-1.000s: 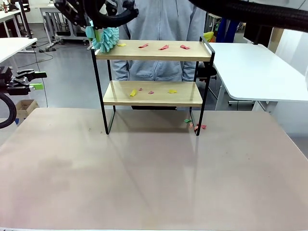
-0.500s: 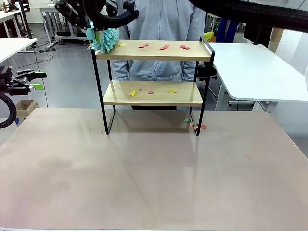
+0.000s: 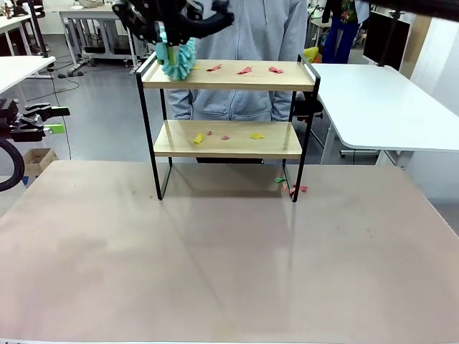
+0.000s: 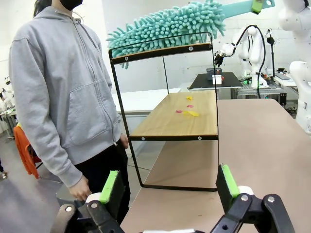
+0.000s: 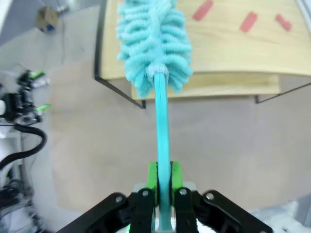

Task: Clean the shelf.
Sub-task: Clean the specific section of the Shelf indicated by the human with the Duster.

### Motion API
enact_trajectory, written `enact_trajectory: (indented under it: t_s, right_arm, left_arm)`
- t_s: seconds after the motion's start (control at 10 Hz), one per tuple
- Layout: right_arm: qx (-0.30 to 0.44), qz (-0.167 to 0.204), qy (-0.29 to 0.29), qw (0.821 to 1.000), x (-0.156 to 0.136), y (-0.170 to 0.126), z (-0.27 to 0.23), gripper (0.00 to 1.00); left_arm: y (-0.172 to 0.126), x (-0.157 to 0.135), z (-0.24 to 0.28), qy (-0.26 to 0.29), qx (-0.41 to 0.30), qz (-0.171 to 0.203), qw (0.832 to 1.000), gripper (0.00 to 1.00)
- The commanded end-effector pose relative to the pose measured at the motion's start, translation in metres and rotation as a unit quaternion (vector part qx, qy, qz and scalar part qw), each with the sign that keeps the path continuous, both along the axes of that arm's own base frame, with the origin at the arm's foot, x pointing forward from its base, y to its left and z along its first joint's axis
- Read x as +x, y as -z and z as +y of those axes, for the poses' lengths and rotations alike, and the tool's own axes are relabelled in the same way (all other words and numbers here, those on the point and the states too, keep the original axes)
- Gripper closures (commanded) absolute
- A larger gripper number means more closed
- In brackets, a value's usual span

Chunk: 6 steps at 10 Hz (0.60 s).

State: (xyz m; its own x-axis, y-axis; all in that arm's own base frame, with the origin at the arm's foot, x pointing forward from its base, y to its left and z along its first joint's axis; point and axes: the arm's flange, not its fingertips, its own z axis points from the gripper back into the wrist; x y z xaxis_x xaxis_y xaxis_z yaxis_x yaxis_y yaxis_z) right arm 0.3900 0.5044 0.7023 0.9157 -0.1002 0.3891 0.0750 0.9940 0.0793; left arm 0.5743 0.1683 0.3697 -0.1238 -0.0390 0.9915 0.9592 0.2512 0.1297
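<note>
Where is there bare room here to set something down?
The wide table in front of the shelf is bare, apart from paper scraps by its right front leg. The right end of the lower board, past the yellow scrap, is free. The top board is crowded: the duster at its left end, red scraps along the rest.

duster (image 3: 178,60): on shelf (image 3: 237,147) top board, left end | scraps (image 3: 244,70): right of it | person (image 3: 244,29): behind shelf
</note>
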Motion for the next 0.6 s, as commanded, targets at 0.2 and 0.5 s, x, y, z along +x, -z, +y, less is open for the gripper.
enact_trajectory:
  t_s: [0.2,0.5]
  right_arm:
    - [0.013,0.020,0.004,1.000,-0.028,0.037,-0.089,0.86]
    - [0.015,0.015,0.036,0.999,-0.033,0.049,-0.142,0.86]
  left_arm:
    - [-0.003,-0.001,-0.001,0.002,0.002,-0.003,1.000,0.00]
    - [-0.003,-0.001,-0.001,0.002,0.002,-0.003,1.000,0.00]
